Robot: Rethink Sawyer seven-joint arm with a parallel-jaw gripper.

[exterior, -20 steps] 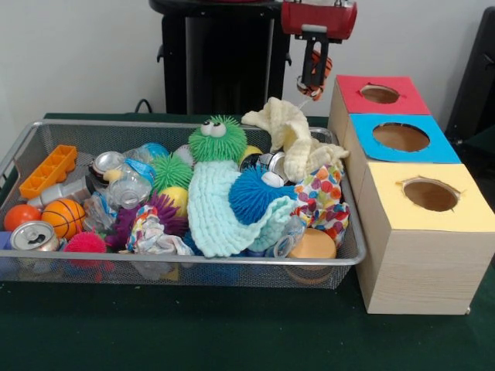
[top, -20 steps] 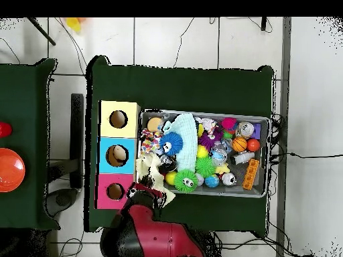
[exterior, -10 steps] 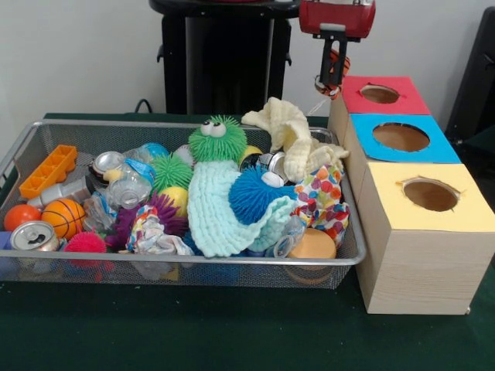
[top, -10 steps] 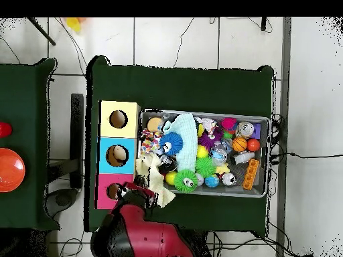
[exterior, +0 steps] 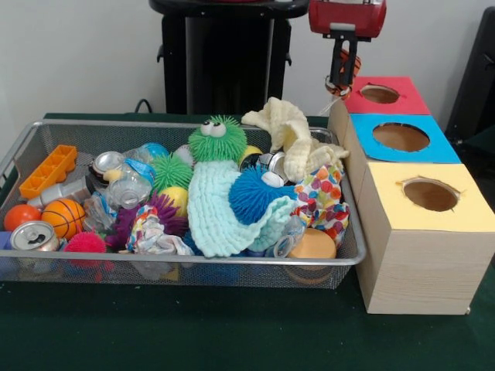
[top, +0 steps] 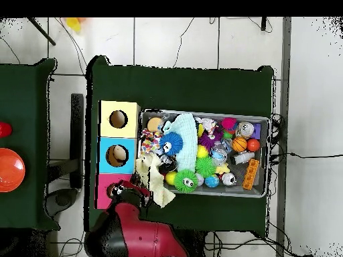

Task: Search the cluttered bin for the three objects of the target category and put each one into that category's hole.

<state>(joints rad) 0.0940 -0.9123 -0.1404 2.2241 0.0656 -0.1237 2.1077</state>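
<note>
My gripper point(exterior: 342, 81) hangs from the red arm above the left edge of the red box point(exterior: 402, 100), beside its round hole point(exterior: 379, 93). It is shut on a small orange black-striped tiger point(exterior: 349, 64). In the overhead view the gripper point(top: 124, 191) is over the red box point(top: 104, 194). The wire mesh bin point(exterior: 186, 124) is full of clutter and also shows in the overhead view point(top: 204, 113). No teddy bear or other plush animal shows in the bin.
A blue box point(exterior: 433, 147) and a yellow box point(exterior: 464, 216), each with a round hole, stand in a row with the red one, right of the bin. The bin holds a green googly-eyed spiky ball point(exterior: 216, 139), knitted cloths, cans, small balls and an orange tray point(exterior: 48, 171).
The gripper has carried the tiger rightward in the front view and a little higher, from beside the boxes to over the red box's edge. The bin's contents have not moved.
</note>
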